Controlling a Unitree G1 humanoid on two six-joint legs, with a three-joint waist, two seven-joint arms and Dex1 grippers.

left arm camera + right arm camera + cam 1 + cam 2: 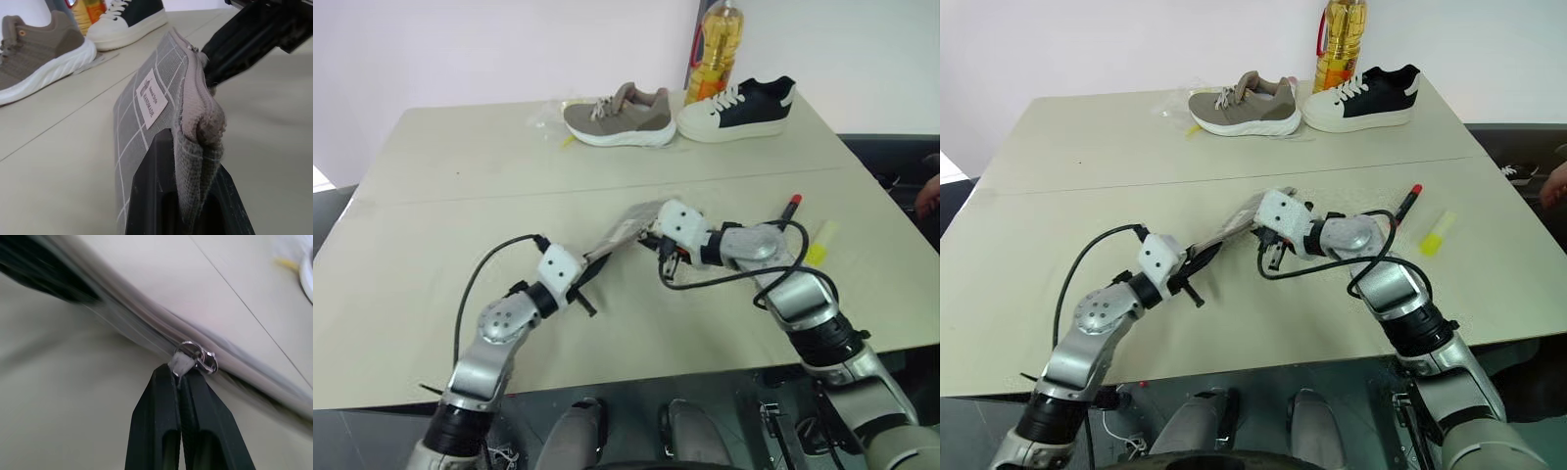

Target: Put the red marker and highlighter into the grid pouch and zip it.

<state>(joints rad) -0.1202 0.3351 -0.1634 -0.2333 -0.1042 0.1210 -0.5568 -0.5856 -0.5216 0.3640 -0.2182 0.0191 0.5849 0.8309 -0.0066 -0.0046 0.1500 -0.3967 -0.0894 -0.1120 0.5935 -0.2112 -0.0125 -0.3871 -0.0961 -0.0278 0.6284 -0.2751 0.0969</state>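
The grid pouch [146, 122] is lifted off the table [460, 196] near its middle, held on edge between the two arms, its small white label facing the shoes and its zip edge turned upward. The left gripper [188, 196] is clamped on the near end of the pouch, the grey fabric bunched between its black fingers [151, 196]. The right gripper [182, 374] meets the pouch at its far end, at about 2 to 3 o'clock from the left gripper in the head views; its fingers are pressed together on the zip pull [188, 360], a pale tab with a metal ring sitting right at the fingertips. The red marker [1409, 204] lies on the table at about 3 o'clock from the pouch, beyond the right forearm, and the highlighter [1438, 233] lies just beside it, at about 4 o'clock from the marker, the two apart from each other and well apart from the pouch. At the far edge, at 12 o'clock, stand a taupe sneaker [617, 117] and a black-and-white sneaker [736, 108] side by side, with a bottle of yellow liquid [715, 54] behind them.
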